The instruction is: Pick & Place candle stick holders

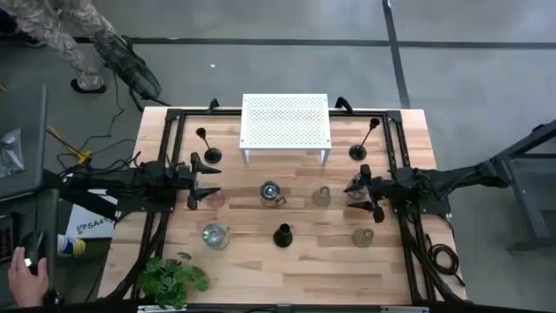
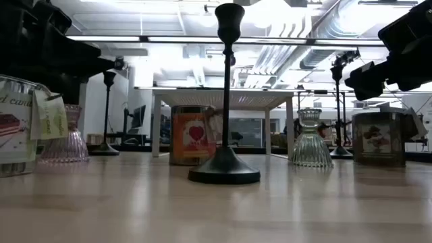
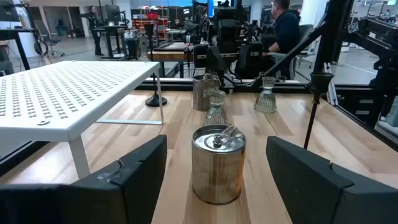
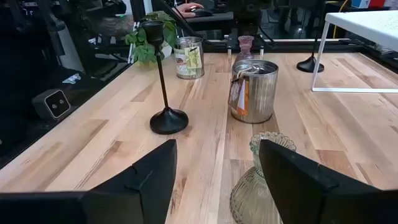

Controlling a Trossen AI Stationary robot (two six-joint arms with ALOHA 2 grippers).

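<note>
My left gripper is open and level above the table's left half; in its wrist view it points at a metal candle tin. My right gripper is open on the right; a clear ribbed glass holder stands on the table just ahead of its fingertips, untouched. A slim black stemmed holder stands upright on its round base at the near centre. Two more black sticks flank the white stand. A pink glass cup stands by my left gripper.
A white perforated stand sits at the far centre. A labelled metal candle tin and a clear glass holder stand nearer the front. A leafy plant is at the near left corner. A person's hand shows off the table's left.
</note>
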